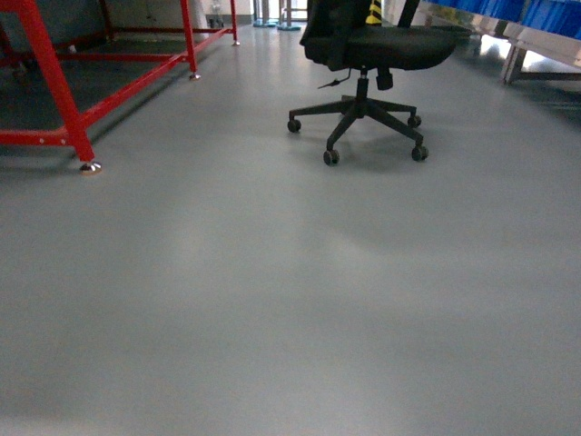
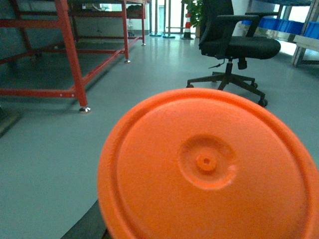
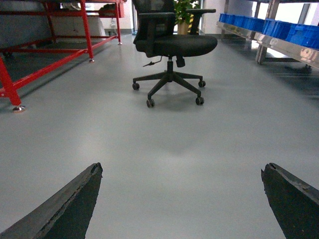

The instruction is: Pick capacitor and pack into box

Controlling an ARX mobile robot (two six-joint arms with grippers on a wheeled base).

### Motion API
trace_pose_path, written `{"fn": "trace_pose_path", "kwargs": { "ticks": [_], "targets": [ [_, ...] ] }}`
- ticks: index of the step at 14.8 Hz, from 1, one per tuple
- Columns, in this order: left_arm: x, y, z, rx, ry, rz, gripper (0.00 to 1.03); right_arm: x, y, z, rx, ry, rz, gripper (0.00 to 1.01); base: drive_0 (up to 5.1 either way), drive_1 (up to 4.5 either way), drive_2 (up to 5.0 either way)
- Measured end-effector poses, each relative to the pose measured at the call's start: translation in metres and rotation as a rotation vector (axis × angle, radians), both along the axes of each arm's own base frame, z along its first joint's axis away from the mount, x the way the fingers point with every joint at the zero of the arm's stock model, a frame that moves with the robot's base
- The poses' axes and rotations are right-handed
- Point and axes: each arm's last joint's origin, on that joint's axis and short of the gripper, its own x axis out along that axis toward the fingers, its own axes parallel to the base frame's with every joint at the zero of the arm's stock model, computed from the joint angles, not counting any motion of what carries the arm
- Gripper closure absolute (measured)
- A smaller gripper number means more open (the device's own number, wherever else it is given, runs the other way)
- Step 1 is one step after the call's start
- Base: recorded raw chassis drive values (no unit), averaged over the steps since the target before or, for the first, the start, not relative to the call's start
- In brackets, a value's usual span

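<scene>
A large orange round object (image 2: 209, 169) fills the lower left wrist view, showing a circular face with a raised rim and a small central nub. It hangs above the floor right at my left gripper (image 2: 199, 226), which is shut on it; only a dark finger (image 2: 89, 226) peeks out at its lower left. I cannot tell whether this is the capacitor. My right gripper (image 3: 182, 169) is open, its two dark fingertips far apart over bare grey floor. The box is out of view. Neither gripper shows in the head view.
A black office chair (image 1: 368, 54) on castors stands ahead at the centre-right. A red metal frame (image 1: 64, 100) with feet on the floor runs along the left. Shelving with blue bins (image 3: 279, 30) lines the right side. Grey floor (image 1: 272, 300) lies in between.
</scene>
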Motion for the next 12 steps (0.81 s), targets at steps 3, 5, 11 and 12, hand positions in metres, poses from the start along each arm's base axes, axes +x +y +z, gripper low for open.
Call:
{"fn": "trace_pose_path", "kwargs": {
  "ticks": [3,5,11,12],
  "targets": [
    [0.0,0.0,-0.0001,0.0,0.001,0.001,0.59,0.0,0.0,0.0,0.0,0.0,0.0,0.03,-4.9,2.83,2.2],
    [0.0,0.0,0.0,0.0,0.0,0.0,0.59,0.0,0.0,0.0,0.0,0.0,0.0,0.03,-4.9,2.54,2.5],
    [0.0,0.0,-0.0001,0.0,0.001,0.0,0.59,0.0,0.0,-0.0001,0.0,0.001,0.0,0.03,-5.0,2.47,2.5],
    [0.0,0.0,-0.0003,0.0,0.003,0.0,0.59,0.0,0.0,0.0,0.0,0.0,0.001,0.03,-5.0,2.47,2.5]
  ]
}}
